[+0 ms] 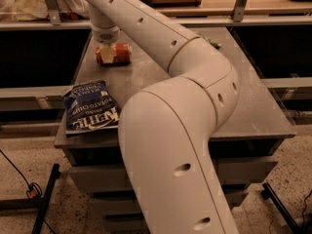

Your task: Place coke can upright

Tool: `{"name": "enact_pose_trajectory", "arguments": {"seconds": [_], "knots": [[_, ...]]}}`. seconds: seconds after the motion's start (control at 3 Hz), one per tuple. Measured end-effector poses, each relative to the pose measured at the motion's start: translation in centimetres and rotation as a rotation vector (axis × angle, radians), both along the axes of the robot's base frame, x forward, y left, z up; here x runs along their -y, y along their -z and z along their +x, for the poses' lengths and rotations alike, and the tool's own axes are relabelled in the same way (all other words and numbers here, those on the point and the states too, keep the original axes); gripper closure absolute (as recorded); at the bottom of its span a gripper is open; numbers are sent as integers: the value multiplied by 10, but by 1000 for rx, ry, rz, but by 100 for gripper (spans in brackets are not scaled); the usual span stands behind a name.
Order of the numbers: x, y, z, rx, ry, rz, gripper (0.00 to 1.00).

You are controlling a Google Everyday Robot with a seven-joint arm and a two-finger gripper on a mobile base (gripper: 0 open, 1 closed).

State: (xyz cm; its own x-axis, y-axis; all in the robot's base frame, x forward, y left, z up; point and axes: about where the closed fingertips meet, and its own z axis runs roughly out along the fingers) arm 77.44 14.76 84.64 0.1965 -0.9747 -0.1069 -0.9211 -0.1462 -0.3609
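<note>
The coke can (122, 54), red-orange with a silver end, lies on its side at the far left of the grey table (253, 106). My gripper (108, 52) comes down at a tilt onto the can from above, at the end of the long cream arm (165, 38). Part of the gripper covers the can's middle. The arm's big elbow fills the front of the view and hides the table's centre.
A dark blue Kettle chips bag (91, 106) lies flat at the table's front left corner. A bit of a green snack bag (212, 43) peeks out behind the arm at the far right. Shelving rails run behind the table. A black stand leg (46, 199) is on the floor at the left.
</note>
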Motion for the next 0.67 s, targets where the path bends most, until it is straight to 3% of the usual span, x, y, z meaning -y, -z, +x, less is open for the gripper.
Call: {"name": "enact_pose_trajectory", "arguments": {"seconds": [0.33,0.67], "knots": [[6,-10,0,-21,-2,48,100],[18,-27,0,-38,0,115,100]]}}
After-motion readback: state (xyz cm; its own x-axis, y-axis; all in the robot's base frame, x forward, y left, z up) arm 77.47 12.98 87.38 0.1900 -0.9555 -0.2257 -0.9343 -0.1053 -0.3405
